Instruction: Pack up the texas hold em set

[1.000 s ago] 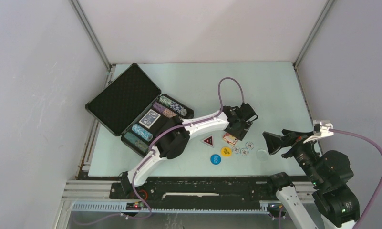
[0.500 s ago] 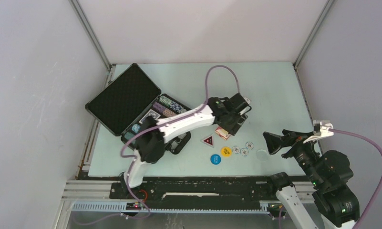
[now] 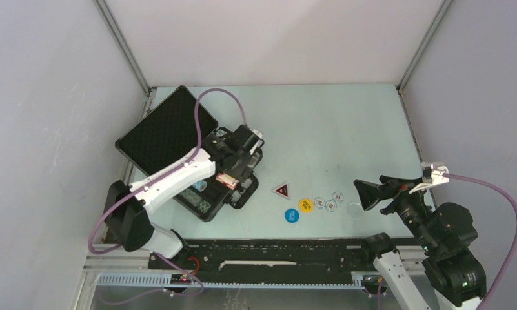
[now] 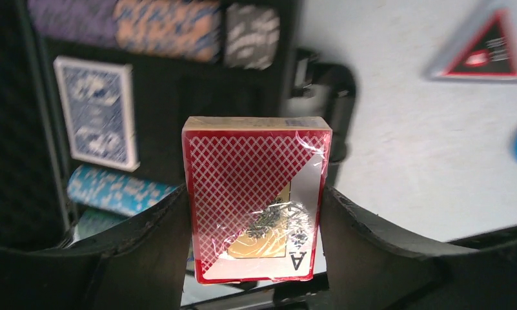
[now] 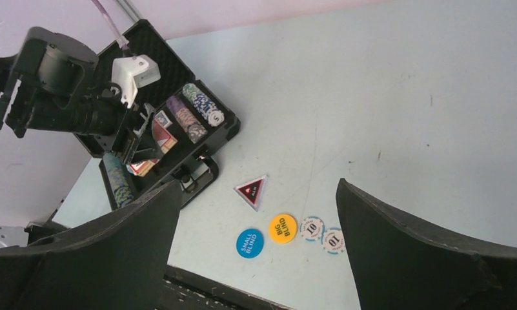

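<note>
The black briefcase (image 3: 168,132) lies open at the left, lid back. Its tray holds rows of poker chips (image 4: 159,26) and a blue card deck (image 4: 97,110). My left gripper (image 3: 233,174) is shut on the red card deck (image 4: 255,200), one finger on each long side, and holds it above the tray near the case's handle (image 3: 243,194). On the table lie a triangular marker (image 3: 281,190), a yellow disc (image 3: 306,205), a blue disc (image 3: 292,215) and three loose chips (image 3: 331,206). My right gripper (image 3: 379,188) hangs open and empty to their right.
A small clear disc (image 3: 354,208) lies just right of the loose chips. The right wrist view looks down on the marker (image 5: 251,189), both discs (image 5: 283,228) and two chips (image 5: 312,228). The enclosure's walls stand close behind the case's lid.
My left arm has swung left from the table's middle, carrying the red deck from beside the marker to above the open case. The right arm has not moved.
</note>
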You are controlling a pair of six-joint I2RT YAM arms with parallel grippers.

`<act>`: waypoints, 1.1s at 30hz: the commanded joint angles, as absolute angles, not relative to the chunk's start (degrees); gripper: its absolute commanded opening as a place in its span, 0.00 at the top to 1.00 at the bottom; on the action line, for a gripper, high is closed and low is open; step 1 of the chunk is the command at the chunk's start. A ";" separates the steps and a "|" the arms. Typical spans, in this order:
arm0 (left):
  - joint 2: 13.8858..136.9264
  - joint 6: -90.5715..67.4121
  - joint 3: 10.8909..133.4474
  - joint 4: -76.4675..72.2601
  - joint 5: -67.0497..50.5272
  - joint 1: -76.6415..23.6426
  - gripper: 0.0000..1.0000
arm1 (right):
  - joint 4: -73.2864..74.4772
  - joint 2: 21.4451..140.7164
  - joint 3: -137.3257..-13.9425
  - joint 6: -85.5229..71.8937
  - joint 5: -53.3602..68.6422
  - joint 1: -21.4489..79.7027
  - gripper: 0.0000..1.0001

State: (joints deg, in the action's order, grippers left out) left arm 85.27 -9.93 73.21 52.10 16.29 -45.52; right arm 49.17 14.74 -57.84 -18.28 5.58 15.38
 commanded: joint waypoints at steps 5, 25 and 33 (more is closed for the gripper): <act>80.63 -6.62 66.36 51.20 26.58 -38.55 0.56 | 47.10 16.44 -58.08 -17.85 7.74 15.22 0.00; 86.36 -2.48 64.58 46.98 20.58 -33.14 0.51 | 45.72 16.38 -55.48 -17.75 8.88 15.22 0.00; 90.82 1.01 66.07 46.12 17.56 -32.18 0.49 | 44.73 17.37 -54.40 -16.71 10.28 15.21 0.00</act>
State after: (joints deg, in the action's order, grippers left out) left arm 87.70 -2.50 65.17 47.64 18.94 -32.80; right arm 47.27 16.05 -54.61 -18.26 9.26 15.40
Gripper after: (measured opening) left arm 0.701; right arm 0.993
